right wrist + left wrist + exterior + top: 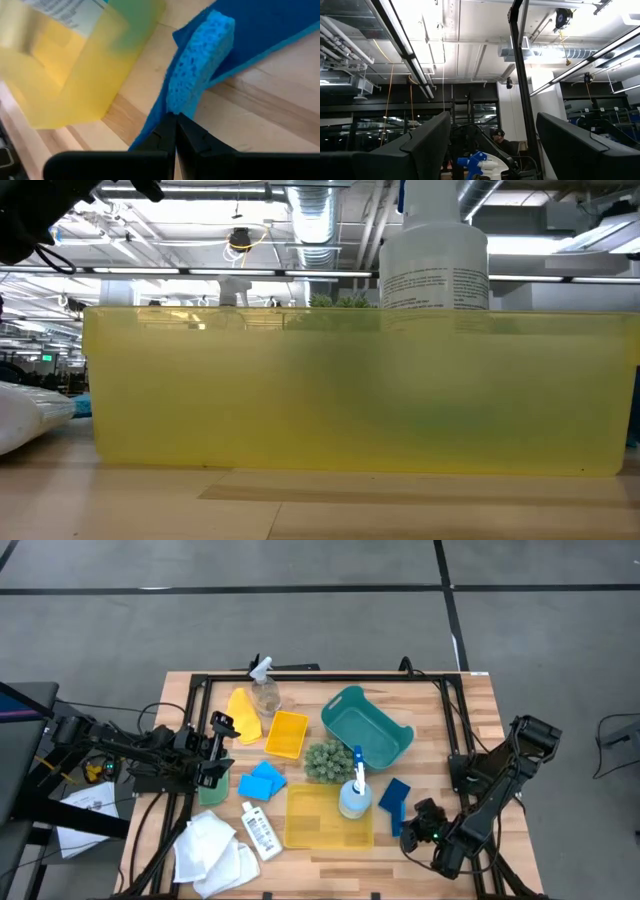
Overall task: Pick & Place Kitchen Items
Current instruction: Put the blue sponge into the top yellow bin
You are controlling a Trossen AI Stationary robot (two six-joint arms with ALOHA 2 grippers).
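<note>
On the wooden worktop [470, 740], the right gripper [420, 827] sits low at the lower right of the high view, its jaws pressed together, their tips pinching the edge of a dark blue rectangular sponge [394, 802]. In the right wrist view a lighter blue porous sponge [200, 62] lies just ahead of those tips. The left gripper [215, 750] hovers at centre left with jaws spread wide and empty, above a green piece [213, 791]. A white spray bottle with a blue trigger [354, 792] stands in the translucent yellow bin [315, 817] at lower centre.
</note>
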